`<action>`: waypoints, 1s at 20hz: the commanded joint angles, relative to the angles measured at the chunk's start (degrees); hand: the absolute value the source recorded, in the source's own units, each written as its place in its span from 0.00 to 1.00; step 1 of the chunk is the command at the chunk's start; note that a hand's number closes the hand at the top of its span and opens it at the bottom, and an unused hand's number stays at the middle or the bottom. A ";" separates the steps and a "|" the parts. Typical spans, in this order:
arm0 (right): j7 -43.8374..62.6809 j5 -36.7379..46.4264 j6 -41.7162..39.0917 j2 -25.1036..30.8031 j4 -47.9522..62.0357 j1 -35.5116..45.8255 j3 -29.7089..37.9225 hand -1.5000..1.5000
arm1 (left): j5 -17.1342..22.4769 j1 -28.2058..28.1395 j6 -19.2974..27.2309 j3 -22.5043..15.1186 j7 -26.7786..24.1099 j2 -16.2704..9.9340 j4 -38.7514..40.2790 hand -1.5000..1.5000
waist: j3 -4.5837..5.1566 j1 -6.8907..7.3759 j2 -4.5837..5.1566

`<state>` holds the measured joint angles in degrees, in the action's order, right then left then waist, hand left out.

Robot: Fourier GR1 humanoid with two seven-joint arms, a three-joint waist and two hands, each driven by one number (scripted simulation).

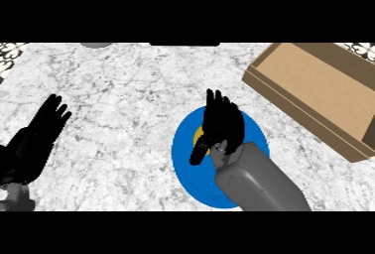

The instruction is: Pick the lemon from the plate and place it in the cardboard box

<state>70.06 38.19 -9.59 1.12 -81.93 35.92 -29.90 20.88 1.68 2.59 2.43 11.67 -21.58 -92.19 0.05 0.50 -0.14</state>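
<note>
cardboard box (322, 89) at right edge, open top | bare marble counter (124, 74) between blue plate (183, 154) and box | right hand (219, 126) over plate, fingers straight, thumb down beside lemon (199, 136), mostly hidden, on plate | left hand (40, 131) open, resting at left edge

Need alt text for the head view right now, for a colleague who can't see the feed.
The right hand hovers open over the blue plate, mostly hiding the yellow lemon beneath its fingers. An open cardboard box sits at upper right on the marble counter. The left hand rests open at the left edge.
</note>
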 commanded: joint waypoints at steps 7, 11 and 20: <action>13.77 -1.64 1.17 -1.06 4.11 1.07 -3.54 0.00 | 0.38 1.60 -0.41 1.14 1.70 0.13 0.71 0.50 | -0.01 0.06 0.04; 12.50 -2.43 1.01 -1.06 5.57 0.26 -2.63 0.00 | -0.29 -0.91 -1.10 1.15 0.56 0.28 -0.14 0.50 | -0.02 0.28 0.03; 9.14 -3.35 3.30 -1.07 10.64 -0.45 -3.33 0.00 | -0.91 2.05 -0.14 1.39 3.08 0.87 -0.26 0.50 | -0.04 -0.10 0.14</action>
<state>68.99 35.07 -7.26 1.08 -73.55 35.83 -31.96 19.70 1.76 2.06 3.27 12.50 -20.40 -92.62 0.04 0.56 -0.08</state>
